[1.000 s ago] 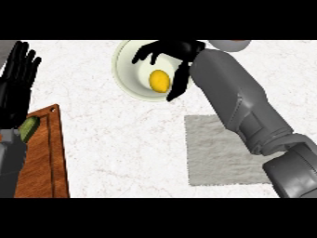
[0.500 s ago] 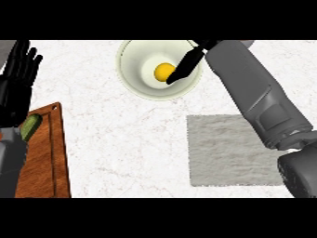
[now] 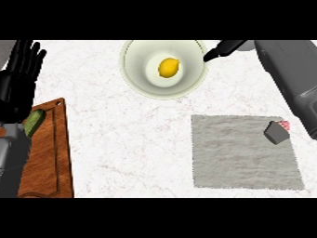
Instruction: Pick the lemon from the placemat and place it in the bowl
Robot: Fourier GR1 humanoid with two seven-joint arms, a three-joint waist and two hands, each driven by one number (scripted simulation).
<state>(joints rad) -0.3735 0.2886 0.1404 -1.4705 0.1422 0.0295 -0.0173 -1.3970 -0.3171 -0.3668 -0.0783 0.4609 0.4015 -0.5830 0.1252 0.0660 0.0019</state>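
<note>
Lemon point(image 3: 169, 67) is sitting free in the bowl point(image 3: 135, 76) near the counter's far edge, so I am judging that the right hand point(image 3: 222, 49), fingers straight beside the rim, should be lifting clear without clipping it.

Lemon point(image 3: 168, 67): lies in the middle of the bowl point(image 3: 139, 80), nothing touching it.
Right hand point(image 3: 221, 49): just off the bowl's right rim, fingers straight.
Placemat point(image 3: 236, 153): grey, a small dark block point(image 3: 276, 132) near its right edge.
Left hand point(image 3: 15, 82): open, resting at left, fingers up.
Cutting board point(image 3: 49, 153): wooden, a green vegetable point(image 3: 34, 122) on it.

Yellow lemon point(image 3: 168, 67) in pale round bowl point(image 3: 136, 79); grey cloth placemat point(image 3: 240, 153) nearer, right; brown wooden cutting board point(image 3: 49, 158) far left.
</note>
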